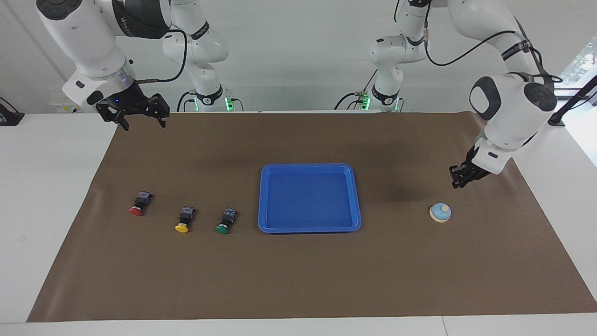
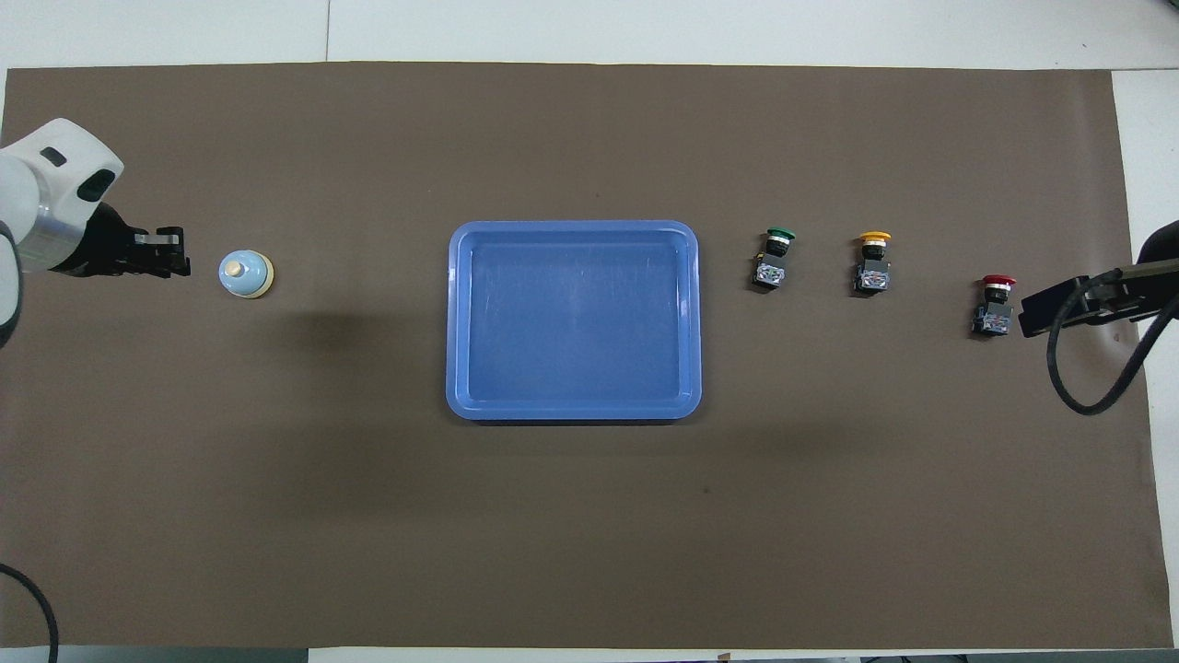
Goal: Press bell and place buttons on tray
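Three buttons (image 1: 183, 218) beside tray (image 1: 309, 229); bell (image 1: 440, 212) apart.

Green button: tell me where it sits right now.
The green button lies on its side on the brown mat, beside the tray toward the right arm's end of the table, between the tray and the yellow button.

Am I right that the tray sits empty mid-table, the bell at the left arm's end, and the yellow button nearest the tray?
Not quite. The green button is nearest the tray, the yellow button next and the red button last, as the facing view shows. The rest holds: the tray is empty, and the bell lies at the left arm's end.
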Controlling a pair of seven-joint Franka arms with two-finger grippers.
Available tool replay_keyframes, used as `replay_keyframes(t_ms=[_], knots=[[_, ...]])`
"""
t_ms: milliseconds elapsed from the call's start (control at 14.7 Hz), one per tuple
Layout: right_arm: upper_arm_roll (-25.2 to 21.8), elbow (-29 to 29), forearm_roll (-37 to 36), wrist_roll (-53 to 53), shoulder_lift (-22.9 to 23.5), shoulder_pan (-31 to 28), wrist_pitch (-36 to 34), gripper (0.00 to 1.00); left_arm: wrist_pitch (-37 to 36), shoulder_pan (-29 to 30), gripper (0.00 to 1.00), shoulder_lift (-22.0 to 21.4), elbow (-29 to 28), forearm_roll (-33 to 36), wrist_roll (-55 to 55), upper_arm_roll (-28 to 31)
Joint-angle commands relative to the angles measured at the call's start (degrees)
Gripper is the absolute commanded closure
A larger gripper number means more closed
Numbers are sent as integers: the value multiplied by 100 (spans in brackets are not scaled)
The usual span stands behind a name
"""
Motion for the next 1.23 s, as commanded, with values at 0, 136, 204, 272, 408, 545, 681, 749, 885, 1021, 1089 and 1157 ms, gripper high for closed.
replay_keyframes(t_ms=[0,136,204,272,408,545,681,749,885,1021,1089,1157], knots=[[51,-61,-30,-22,-85,-71,-21,0,-538,17,0,-604,-66,2,-52,-29],[51,-61,-30,-22,-85,-71,-21,0,-890,17,0,-930,-58,2,-52,-29],[51,-61,-30,-22,-85,-71,-21,0,-1057,8,0,-1062,-66,2,-52,-29],[51,-61,-30,-22,-85,-71,-21,0,-1197,-1,0,-1142,-66,2,-43,-29],[51,-61,-30,-22,-85,-62,-21,0,-1348,-10,0,-1274,-66,2,-17,-29],[51,-61,-30,-22,-85,-71,-21,0,-1470,-27,0,-1309,21,-7,-34,-38],[51,-70,-30,-22,-85,-80,-125,0,-1681,-27,0,-1222,284,-24,-25,-29],[51,-70,-30,-30,-94,-80,-161,0,-1734,-36,0,-1178,372,-24,-25,-38],[51,-61,-30,-65,-120,-80,-170,0,-1858,-45,0,-1108,505,-33,-17,-38],[51,-70,-30,-66,-182,-53,-249,0,-1858,-63,0,-1098,453,-33,-8,-38],[51,-70,-30,-57,-182,-45,-249,0,-1867,-63,0,-1098,443,-33,-8,-47],[51,-87,-21,-48,-190,-45,-258,0,-1884,-71,0,-1107,443,-33,-8,-64]])
